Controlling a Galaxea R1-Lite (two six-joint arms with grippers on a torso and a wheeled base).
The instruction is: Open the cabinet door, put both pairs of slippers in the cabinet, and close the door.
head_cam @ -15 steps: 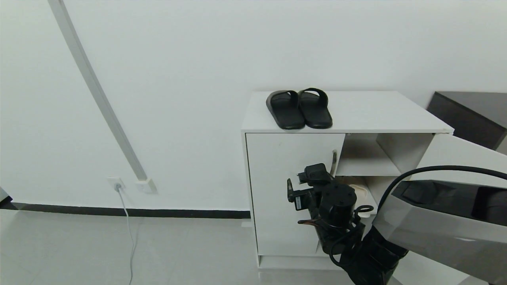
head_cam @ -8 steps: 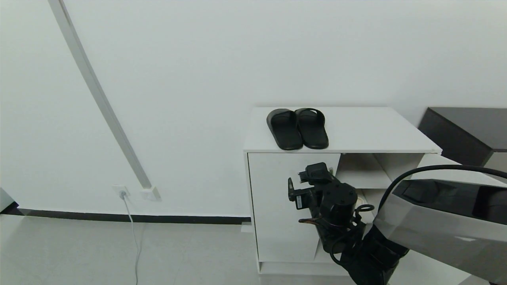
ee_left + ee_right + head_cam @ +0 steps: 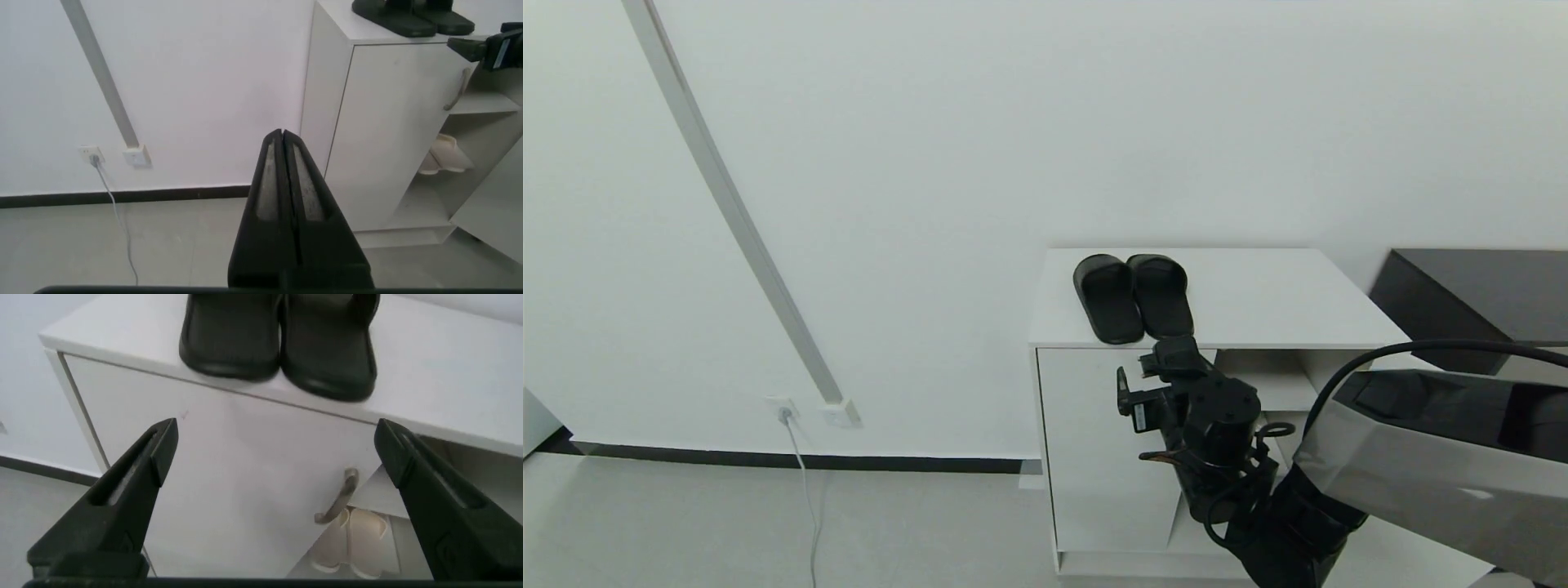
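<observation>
My left jaws hang shut, well back from the cabinet [image 3: 1258, 298]. My right jaws, the nearer ones, stand wide open just before its closed door [image 3: 204, 457] and below the black slippers [image 3: 278, 331]. Those lie side by side at the front edge of the cabinet top, long axes running away from me. Deeper in, the pale slippers [image 3: 445, 155] sit on a shelf, partly hidden by the door's edge.
</observation>
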